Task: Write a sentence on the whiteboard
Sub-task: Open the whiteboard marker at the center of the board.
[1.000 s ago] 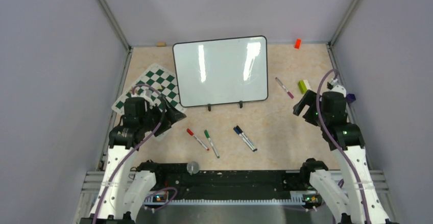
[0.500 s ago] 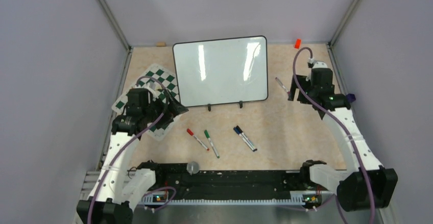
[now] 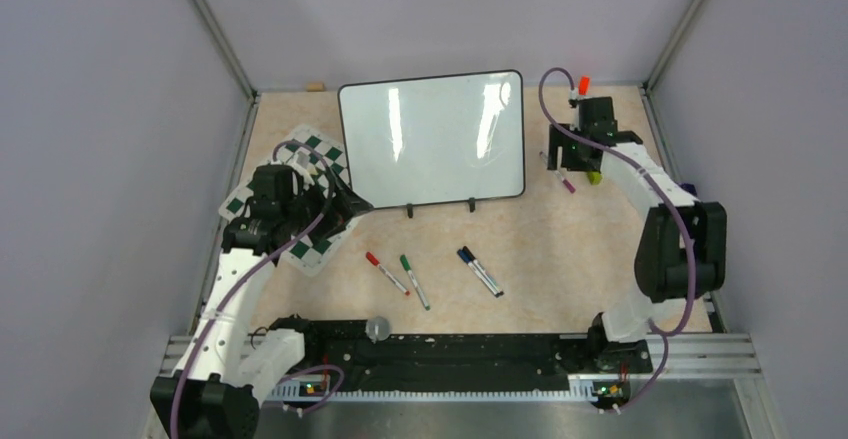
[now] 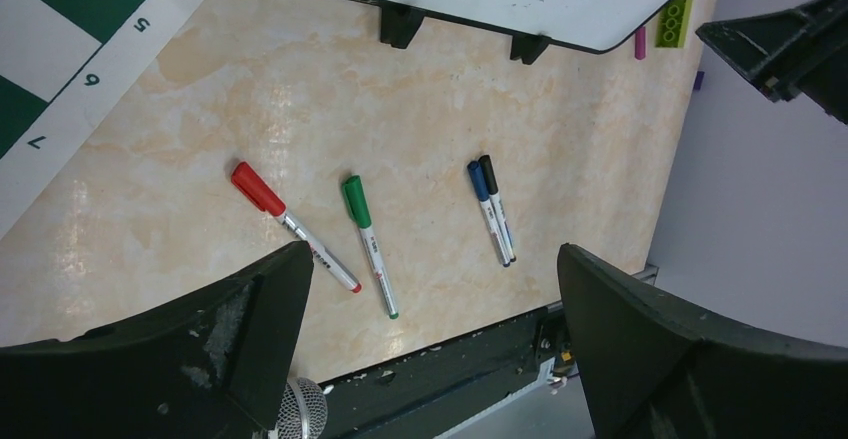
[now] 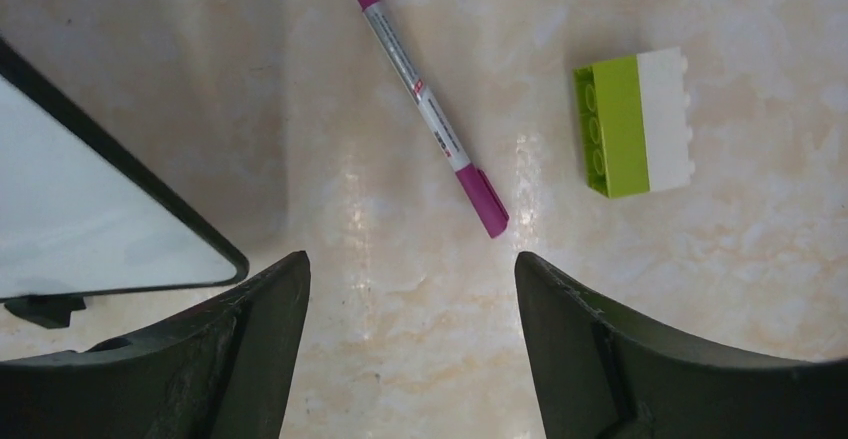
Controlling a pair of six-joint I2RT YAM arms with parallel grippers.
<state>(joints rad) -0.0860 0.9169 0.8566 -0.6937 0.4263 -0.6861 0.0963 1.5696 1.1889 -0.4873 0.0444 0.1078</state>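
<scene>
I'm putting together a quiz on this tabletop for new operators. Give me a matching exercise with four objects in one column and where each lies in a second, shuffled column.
Things:
1. purple marker
2. green marker
3. lime-and-white brick
4. chess mat

Places:
A. left of the whiteboard, by the table's left edge
B. between the red marker and the blue marker
C. right of the purple marker
D. between the whiteboard's corner and the brick

Pairs: 1-D, 2-B, 3-C, 4-A.
</scene>
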